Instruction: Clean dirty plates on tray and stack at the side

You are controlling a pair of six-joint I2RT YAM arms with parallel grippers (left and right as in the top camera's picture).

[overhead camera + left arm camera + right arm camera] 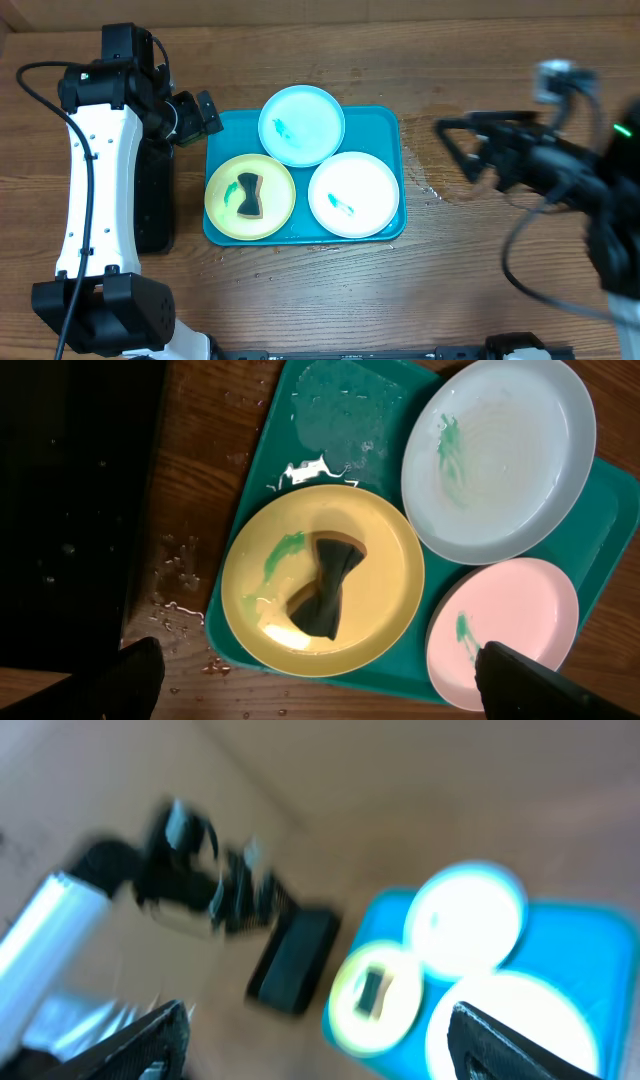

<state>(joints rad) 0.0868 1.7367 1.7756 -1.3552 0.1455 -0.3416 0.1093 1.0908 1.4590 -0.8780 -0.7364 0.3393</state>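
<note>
The teal tray (pixel 395 130) holds three plates. The light blue plate (pixel 302 124) is at the back with a green smear. The yellow-green plate (pixel 250 197) at front left carries a dark sponge (pixel 248 195) and a smear. The white plate (pixel 353 194) at front right has a smear. My left gripper (pixel 208 114) is open and empty above the tray's back left corner. In its wrist view the jaws (pixel 320 695) frame the yellow plate (pixel 390 590) and sponge (pixel 328 585). My right gripper (pixel 452 148) is open and empty, right of the tray; its wrist view (pixel 320 1040) is blurred.
A black tray (pixel 155 200) lies left of the teal tray, under my left arm; it also shows in the left wrist view (pixel 70 490). Water drops lie on the wood by the tray's right edge (pixel 425 185) and on the tray's bare corner (pixel 340 420).
</note>
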